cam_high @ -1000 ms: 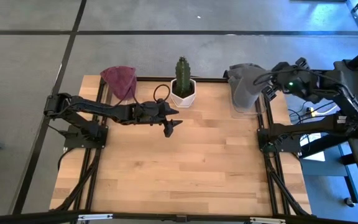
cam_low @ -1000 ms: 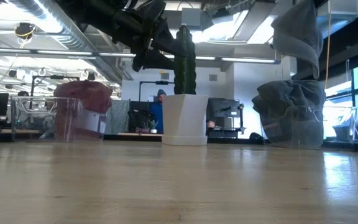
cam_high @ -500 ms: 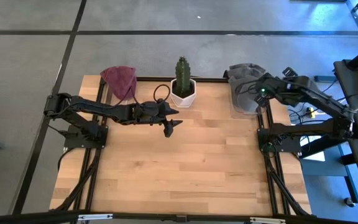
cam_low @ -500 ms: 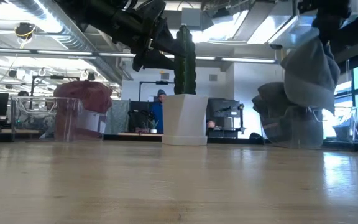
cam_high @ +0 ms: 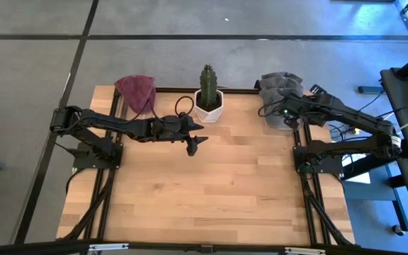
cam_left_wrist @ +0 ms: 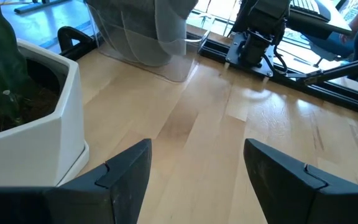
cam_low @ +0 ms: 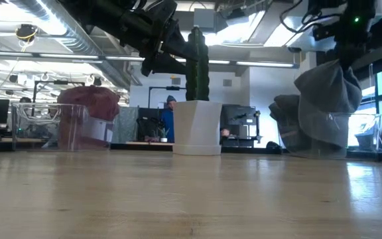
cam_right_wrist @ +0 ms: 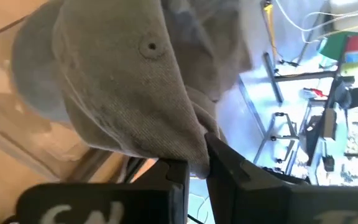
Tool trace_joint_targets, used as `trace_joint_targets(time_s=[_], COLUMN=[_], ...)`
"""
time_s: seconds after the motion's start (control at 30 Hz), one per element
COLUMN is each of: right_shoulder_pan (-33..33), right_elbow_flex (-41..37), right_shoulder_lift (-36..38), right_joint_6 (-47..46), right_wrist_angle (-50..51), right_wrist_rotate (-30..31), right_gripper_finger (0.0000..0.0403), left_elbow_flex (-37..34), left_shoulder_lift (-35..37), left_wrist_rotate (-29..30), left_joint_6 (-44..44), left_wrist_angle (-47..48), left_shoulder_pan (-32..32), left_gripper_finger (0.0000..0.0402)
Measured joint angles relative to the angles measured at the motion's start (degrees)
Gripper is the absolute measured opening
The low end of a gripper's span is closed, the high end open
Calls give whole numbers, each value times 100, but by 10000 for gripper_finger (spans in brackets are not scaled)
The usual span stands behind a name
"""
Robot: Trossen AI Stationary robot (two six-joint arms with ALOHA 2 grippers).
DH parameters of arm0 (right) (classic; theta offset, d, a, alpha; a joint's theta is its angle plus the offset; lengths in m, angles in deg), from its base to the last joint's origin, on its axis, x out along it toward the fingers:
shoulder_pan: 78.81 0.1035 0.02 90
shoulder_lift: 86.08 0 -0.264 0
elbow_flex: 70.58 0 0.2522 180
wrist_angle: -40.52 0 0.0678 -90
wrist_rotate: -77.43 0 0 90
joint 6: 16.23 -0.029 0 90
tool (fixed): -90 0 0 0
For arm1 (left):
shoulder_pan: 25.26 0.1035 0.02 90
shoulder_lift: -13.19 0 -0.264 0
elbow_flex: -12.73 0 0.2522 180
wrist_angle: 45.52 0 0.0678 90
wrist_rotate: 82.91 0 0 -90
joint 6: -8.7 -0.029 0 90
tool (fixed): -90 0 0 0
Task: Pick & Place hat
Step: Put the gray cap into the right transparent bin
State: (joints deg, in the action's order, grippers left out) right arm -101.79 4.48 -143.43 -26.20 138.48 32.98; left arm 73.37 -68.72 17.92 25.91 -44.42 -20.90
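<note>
My right gripper (cam_right_wrist: 194,169) clenched the grey hat (cam_right_wrist: 114,87) right of the cactus pot (cam_high: 208,105); my left gripper (cam_left_wrist: 194,165) hung released beside that pot.

**A:** A grey cloth hat (cam_low: 327,99) hangs limp at the far right corner of the desk (cam_high: 204,184), its fabric pinched at one edge between the two fingers of the right end effector (cam_right_wrist: 197,165).

**B:** Its pose?

**A:** Crown downward, folds sagging, a small eyelet in the side of the crown facing the wrist camera. It dangles off the desk surface, just in front of a heap of more grey hats (cam_high: 278,85).

**B:** Any others?

**A:** A maroon hat (cam_high: 137,92) sits draped at the far left corner, well apart from the grey one.
</note>
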Motion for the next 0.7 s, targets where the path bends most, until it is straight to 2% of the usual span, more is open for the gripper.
trace_joint_targets(time_s=[0.17,0.57,0.7], right_shoulder_pan=[230,572,581], right_elbow_flex=[-237,-571,-571], right_shoulder_lift=[-199,-1109,-1262], right_joint_6=[118,199,392], right_wrist_angle=[-257,-957,-894], right_wrist_rotate=[-397,-466,-468], right_gripper_finger=[35,43,44], left_elbow_flex=[0,0,0], left_shoulder_lift=[0,0,0], left_wrist_rotate=[0,0,0], left_joint_6=[0,0,0], left_wrist_angle=[0,3,28], left_shoulder_pan=[0,0,0], left_gripper_finger=[251,251,251])
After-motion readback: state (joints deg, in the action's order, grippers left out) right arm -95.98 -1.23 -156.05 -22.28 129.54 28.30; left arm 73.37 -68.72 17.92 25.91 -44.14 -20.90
